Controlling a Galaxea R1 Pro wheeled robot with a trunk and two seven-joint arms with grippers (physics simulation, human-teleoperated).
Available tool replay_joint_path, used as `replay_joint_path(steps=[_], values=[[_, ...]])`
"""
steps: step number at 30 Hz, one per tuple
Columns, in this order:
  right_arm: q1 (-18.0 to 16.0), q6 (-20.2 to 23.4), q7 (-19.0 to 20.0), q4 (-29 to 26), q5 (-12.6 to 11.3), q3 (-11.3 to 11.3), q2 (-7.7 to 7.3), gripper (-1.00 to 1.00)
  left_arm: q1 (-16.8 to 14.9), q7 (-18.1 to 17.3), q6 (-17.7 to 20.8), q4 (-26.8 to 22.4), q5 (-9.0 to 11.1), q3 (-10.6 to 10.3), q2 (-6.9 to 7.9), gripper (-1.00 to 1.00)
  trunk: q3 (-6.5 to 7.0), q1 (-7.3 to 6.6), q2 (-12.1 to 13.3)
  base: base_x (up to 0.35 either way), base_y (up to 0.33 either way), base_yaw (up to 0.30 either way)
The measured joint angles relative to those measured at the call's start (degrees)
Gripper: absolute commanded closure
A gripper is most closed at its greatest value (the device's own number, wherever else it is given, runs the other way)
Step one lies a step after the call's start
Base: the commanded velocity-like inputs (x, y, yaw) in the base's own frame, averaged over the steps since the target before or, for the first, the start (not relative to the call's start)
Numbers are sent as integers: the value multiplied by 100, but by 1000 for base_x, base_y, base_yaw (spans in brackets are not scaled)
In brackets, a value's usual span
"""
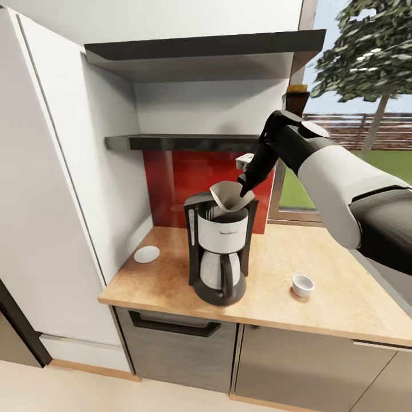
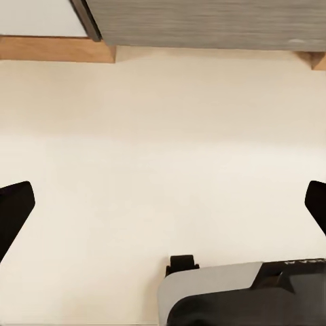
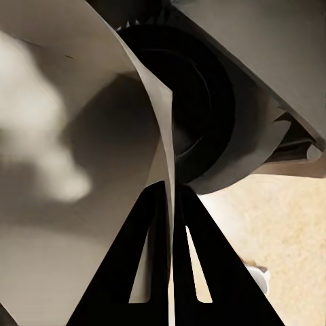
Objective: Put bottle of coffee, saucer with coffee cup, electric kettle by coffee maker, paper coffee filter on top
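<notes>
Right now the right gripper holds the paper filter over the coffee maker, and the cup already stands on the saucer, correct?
Not quite. The right gripper does hold the paper filter over the coffee maker, but the head view shows the cup standing on the bare counter, far from the saucer.

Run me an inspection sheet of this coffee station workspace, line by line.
Surface: wooden countertop, beside a white cabinet wall.
Job's things: coffee maker upright on the counter; paper filter at its top; saucer to one side, coffee cup to the other, apart.
Clutter: nothing seen.
Grippers: right gripper, jaws pinching the filter's edge; left gripper, jaws wide apart, over bare floor.
Cables: nothing seen.
Surroundings: two shelves, red backsplash, window with tree and lawn.
</notes>
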Motion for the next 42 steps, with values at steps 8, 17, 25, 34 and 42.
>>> replay_joint_path(steps=[8, 17, 25, 34, 42], values=[[1, 0, 1, 5, -1, -2, -3, 100, 2, 0, 0, 1, 0, 0, 0, -100, -15, 0, 0, 0, 0, 35], [1, 0, 1, 12, -1, -6, -5, 100, -1, 0, 0, 1, 0, 2, 0, -100, -39, 0, 0, 0, 0, 2], [1, 1, 1, 11, -1, -9, -10, 100, -2, 0, 0, 1, 0, 5, -1, -100, -76, 0, 0, 0, 0, 0], [1, 1, 1, 14, -1, -9, -10, 100, 2, 0, 0, 1, 0, 5, 0, -100, -89, 0, 0, 0, 0, 0], [1, 2, 1, 14, -1, -9, -10, 100, -1, 0, 0, 1, 0, 2, 0, -100, -151, 0, 0, 0, 0, 0]])
